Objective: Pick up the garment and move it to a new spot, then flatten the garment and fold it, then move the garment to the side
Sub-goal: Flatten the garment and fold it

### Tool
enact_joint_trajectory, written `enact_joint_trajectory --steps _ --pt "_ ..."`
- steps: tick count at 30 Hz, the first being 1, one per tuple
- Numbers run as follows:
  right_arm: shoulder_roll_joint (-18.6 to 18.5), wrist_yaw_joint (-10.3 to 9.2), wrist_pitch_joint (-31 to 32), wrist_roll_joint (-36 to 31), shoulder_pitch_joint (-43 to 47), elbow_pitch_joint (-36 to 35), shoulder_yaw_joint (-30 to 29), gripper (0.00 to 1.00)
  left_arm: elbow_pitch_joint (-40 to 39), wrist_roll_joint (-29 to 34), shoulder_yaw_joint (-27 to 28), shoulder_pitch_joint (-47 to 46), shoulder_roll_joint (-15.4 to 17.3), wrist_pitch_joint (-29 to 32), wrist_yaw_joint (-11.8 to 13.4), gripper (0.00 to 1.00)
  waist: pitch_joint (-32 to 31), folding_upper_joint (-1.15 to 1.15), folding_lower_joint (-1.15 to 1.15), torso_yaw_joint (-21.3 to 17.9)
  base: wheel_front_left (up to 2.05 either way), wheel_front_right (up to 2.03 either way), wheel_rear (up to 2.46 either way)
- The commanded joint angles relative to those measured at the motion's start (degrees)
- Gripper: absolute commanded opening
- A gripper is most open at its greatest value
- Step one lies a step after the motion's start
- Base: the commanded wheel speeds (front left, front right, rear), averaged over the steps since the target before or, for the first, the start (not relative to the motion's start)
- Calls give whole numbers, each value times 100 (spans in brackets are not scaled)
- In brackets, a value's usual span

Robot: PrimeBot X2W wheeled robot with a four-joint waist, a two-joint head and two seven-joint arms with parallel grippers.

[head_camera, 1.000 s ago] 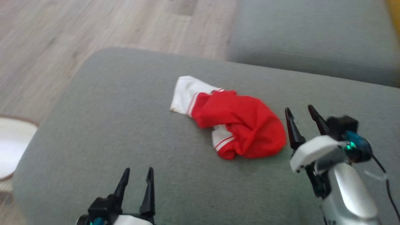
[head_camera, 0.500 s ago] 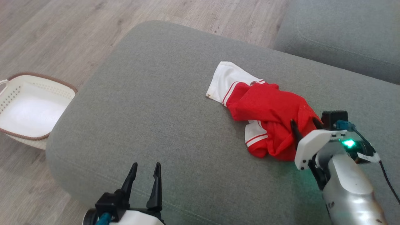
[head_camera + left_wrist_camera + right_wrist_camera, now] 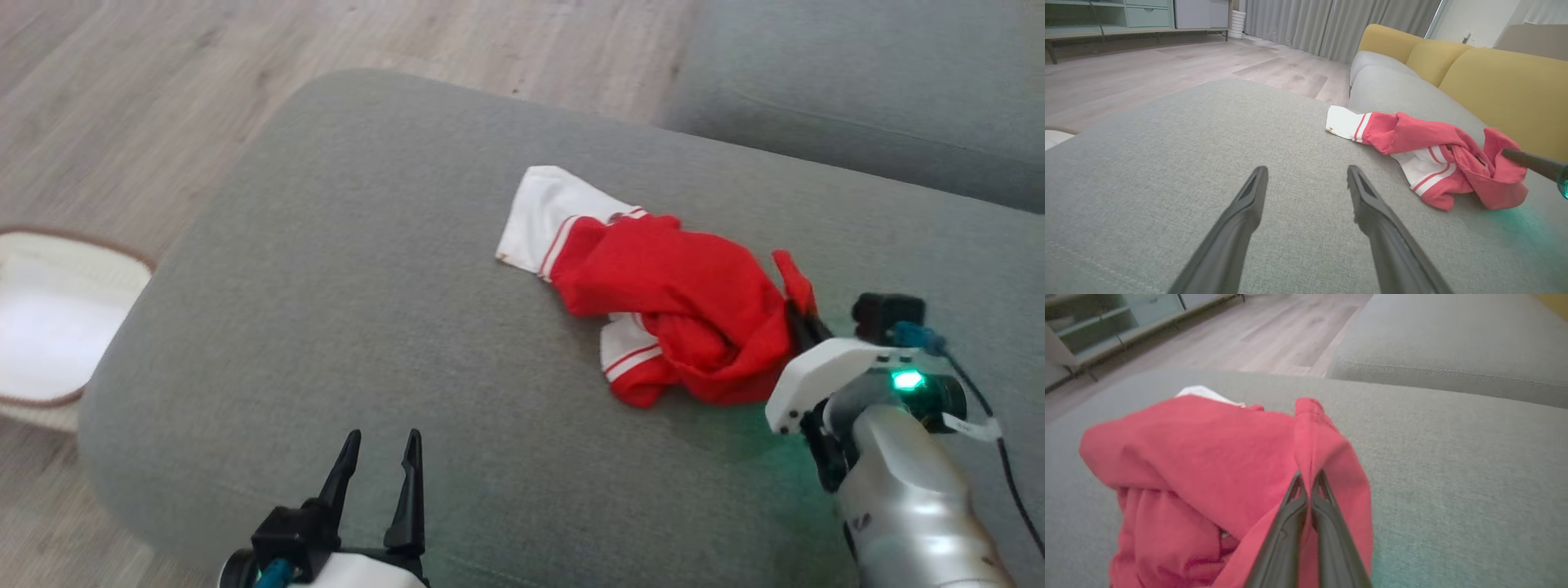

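Forward and low, right gripper [image 3: 1308, 478] clamps jaws on garment [image 3: 686, 302]; left gripper [image 3: 382, 443] jaws apart

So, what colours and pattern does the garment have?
Red garment, with white ends carrying thin red stripes; clearest in the left wrist view.

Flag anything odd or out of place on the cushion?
Nothing damaged or spilled. The red-and-white garment lies crumpled on the grey sofa cushion; the right pincer is shut on its red edge.
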Motion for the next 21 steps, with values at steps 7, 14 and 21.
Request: enact_joint_trajectory --steps 7,14,21 --pt "-16 37 -748 1212 -200 87 238 0 -188 6 158 -144 79 -60 39 100 -164 0 0 -654 0 0 0" --pt "-16 37 -875 1808 494 -90 157 0 -272 12 172 -109 128 -50 98 100 -131 0 0 -1154 0 0 0" --pt "-16 37 -878 2279 1552 -868 39 88 -346 16 188 -112 181 -29 148 100 -120 0 0 -1434 0 0 0"
